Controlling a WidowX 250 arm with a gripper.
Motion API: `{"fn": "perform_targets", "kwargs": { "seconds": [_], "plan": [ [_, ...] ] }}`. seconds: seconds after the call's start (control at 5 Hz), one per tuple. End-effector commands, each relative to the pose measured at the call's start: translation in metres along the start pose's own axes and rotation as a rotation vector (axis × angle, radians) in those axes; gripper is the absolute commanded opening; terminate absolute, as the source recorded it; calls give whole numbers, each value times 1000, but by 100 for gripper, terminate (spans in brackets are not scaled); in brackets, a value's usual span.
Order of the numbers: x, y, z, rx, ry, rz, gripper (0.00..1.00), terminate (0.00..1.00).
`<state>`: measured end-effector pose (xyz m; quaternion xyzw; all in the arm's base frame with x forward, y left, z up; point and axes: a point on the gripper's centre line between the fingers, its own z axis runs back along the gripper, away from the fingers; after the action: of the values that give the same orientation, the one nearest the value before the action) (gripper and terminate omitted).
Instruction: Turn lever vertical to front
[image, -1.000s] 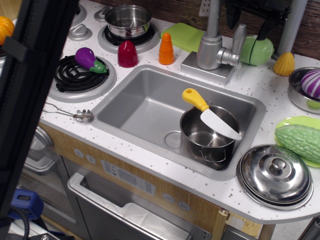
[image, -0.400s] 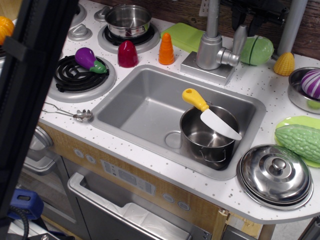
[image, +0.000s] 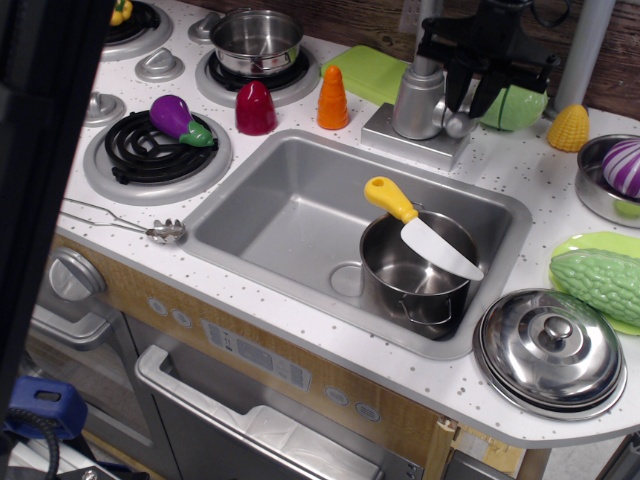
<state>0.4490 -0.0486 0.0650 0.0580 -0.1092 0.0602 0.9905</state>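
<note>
Behind the sink (image: 285, 205), the gripper (image: 468, 93) straddles the faucet lever (image: 459, 119). Whether its jaws clamp it or stand open cannot be told.

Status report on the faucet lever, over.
Gripper open, straddling lever at faucet. Lever mostly hidden, angle unclear. Nothing blocking its swing toward sink.

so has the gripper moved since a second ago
Yes. The gripper has dropped down and a little left, from the top edge to the lever beside the faucet body.
</note>
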Motion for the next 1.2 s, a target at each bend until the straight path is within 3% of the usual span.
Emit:
{"fn": "perform_targets", "kwargs": {
  "seconds": [0.0,0.4,0.8,1.0],
  "plan": [
    [0,-5,31,-55,-88,29,0,0],
    [3,-1,27,-53,-85,20,0,0],
    [8,18,43,8,-75,0,0,0],
    [6,21,32,-12,-86,5,0,0]
  ]
}}
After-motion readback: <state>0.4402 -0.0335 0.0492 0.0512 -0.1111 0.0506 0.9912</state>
